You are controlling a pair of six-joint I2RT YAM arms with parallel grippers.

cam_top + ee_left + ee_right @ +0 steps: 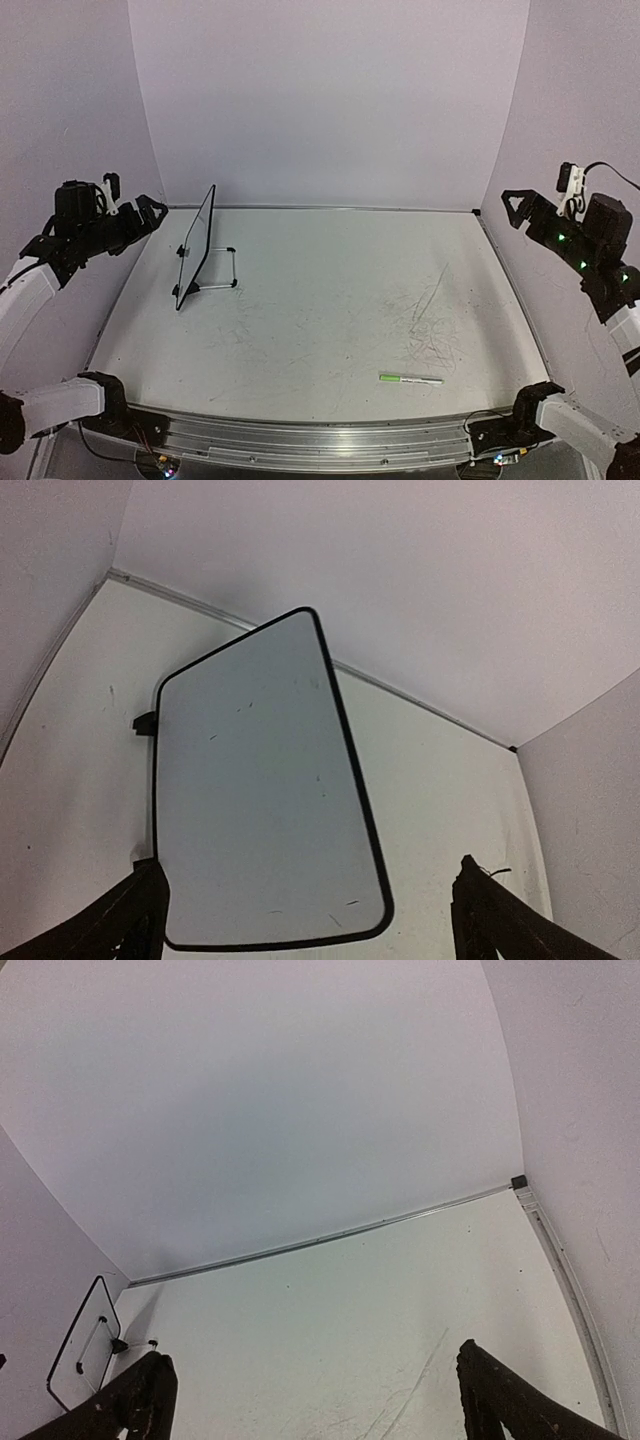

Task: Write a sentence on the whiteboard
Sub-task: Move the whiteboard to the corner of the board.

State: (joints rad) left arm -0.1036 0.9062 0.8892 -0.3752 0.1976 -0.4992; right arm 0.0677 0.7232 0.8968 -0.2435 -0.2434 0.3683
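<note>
The whiteboard stands tilted on its wire stand at the table's back left, seen nearly edge-on from above. In the left wrist view its face is blank apart from a few tiny dark specks; no green sentence shows. Its back and stand show small in the right wrist view. My left gripper is open and empty, raised left of the board and facing it. My right gripper is open and empty, raised at the far right.
A green and white marker lies on the tabletop near the front right, beside grey scuff marks. White walls close in the back and both sides. A metal rail runs along the near edge.
</note>
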